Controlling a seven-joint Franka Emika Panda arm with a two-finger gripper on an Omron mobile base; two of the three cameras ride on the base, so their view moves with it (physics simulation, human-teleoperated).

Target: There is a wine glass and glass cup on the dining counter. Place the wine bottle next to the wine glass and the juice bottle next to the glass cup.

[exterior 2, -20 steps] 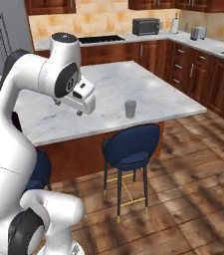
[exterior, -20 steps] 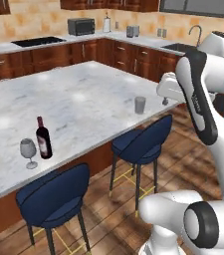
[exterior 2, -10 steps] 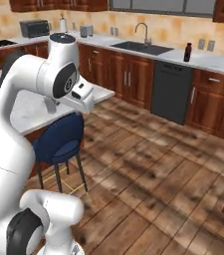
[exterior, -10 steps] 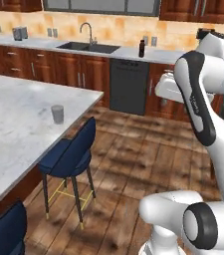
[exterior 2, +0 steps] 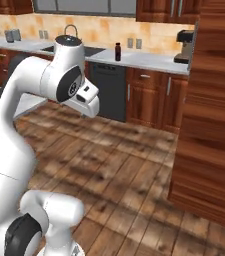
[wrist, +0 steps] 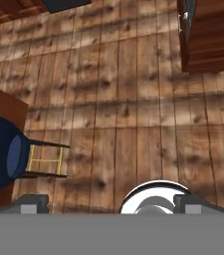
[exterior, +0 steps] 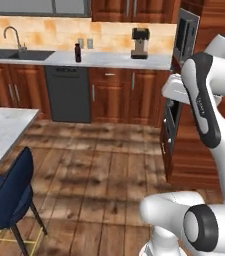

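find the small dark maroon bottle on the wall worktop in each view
Left base view: squat dark maroon juice bottle upper left, right of the black sink.
Right base view: top centre, on the worktop.
Hand view: not in it.
Shared landmark: black coffee machine.

The white arm is folded high and close to the robot's body, its upper links rising from the base and the forearm bending back down at a dark elbow joint. The claw (exterior 2: 90, 103) hangs at the end of the wrist, held up in the air and pointing downward at the floor. Its two finger tips (wrist: 31, 204) stand well apart with nothing held between them.
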